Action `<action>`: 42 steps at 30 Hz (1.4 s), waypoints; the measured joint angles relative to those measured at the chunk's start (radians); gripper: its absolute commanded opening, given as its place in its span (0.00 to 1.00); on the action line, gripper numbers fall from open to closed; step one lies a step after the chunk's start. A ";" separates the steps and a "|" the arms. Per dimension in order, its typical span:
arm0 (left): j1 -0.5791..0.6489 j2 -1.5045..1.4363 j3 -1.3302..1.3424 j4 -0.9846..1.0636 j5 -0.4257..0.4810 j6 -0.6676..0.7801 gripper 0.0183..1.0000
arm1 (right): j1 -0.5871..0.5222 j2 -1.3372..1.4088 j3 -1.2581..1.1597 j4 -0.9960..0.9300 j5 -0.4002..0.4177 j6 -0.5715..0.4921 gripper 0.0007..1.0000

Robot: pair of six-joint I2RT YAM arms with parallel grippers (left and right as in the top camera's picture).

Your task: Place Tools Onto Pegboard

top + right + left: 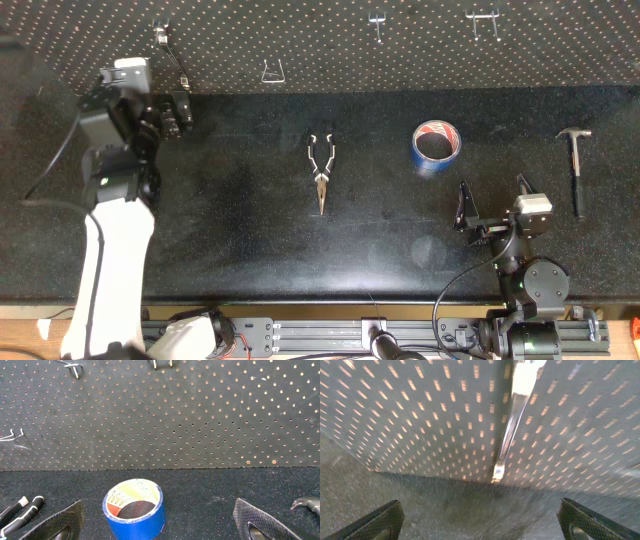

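A silver wrench (511,425) hangs on the pegboard (330,40) at the far left, its lower end just above the table. My left gripper (176,108) is right in front of it, open and holding nothing; its fingers (380,522) stand wide apart below the wrench. Pliers (321,168) lie in the middle of the black table. Right of them stand a blue tape roll (436,146) and, farther right, a hammer (575,168). My right gripper (493,198) rests open near the front, facing the tape roll (134,508), with nothing between its fingers.
Wire hooks (272,72) (377,20) (483,20) stick out of the pegboard. The pliers' handles (20,507) and the hammer's head (306,505) show at the sides of the right wrist view. The black table (240,220) ends at the front rail.
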 measured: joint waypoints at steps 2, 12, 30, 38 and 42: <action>0.000 -0.060 0.006 -0.053 0.033 -0.018 1.00 | 0.000 0.000 0.000 0.000 0.000 0.000 0.97; -0.053 -0.213 0.017 -0.344 0.119 -0.175 1.00 | 0.000 0.000 0.000 0.000 0.000 0.000 0.98; -0.598 0.038 0.133 -0.821 -0.097 -0.579 1.00 | 0.000 0.000 0.000 0.000 0.000 0.000 0.98; -0.699 0.381 0.452 -0.871 -0.104 -0.594 1.00 | 0.000 0.000 0.000 0.000 0.000 0.000 0.98; -0.734 0.516 0.563 -0.867 -0.103 -0.594 1.00 | 0.000 0.000 0.000 0.000 0.000 0.000 0.98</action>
